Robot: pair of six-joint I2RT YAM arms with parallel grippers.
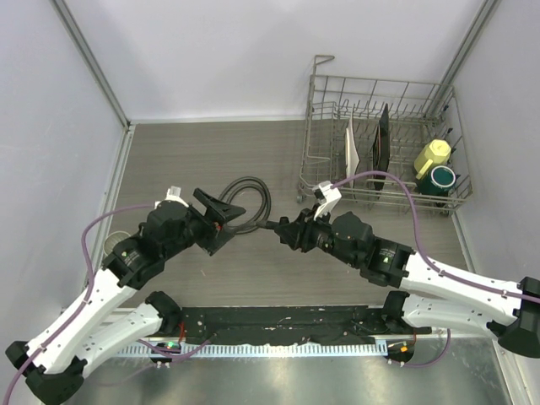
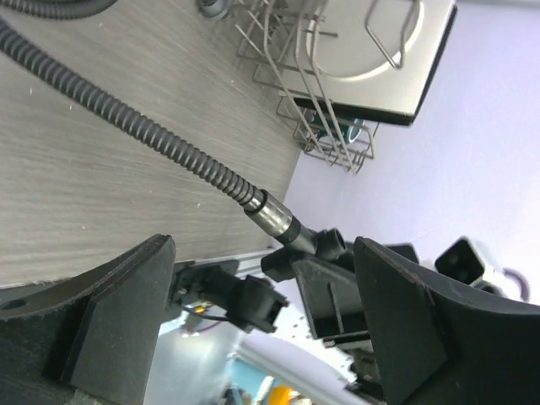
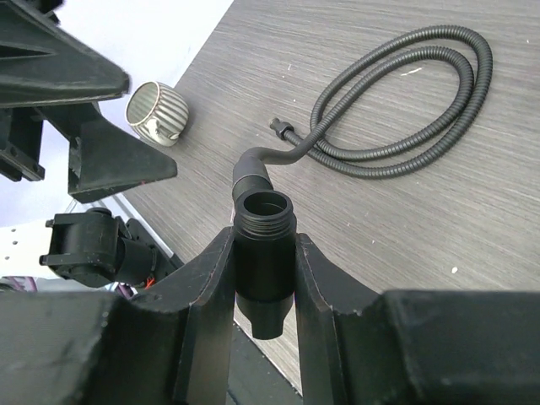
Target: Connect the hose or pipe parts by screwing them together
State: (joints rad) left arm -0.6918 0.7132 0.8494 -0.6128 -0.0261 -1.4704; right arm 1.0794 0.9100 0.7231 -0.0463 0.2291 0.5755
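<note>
Left gripper jaws are spread wide with nothing in them. In its wrist view the two fingers sit at the bottom corners of the frame, clear of everything. Right gripper jaws are pinched tight on the black T-shaped fitting, which stands upright with its threaded open end facing up, pretty much mid-frame.

The black hose lies coiled on the table in the middle of the top view. One end collar runs right up into the fitting's side; can't tell how snug that joint is. The other end lies loose beside the coil.

There's a ribbed cup near the left arm and a dish rack off in the upper right.
</note>
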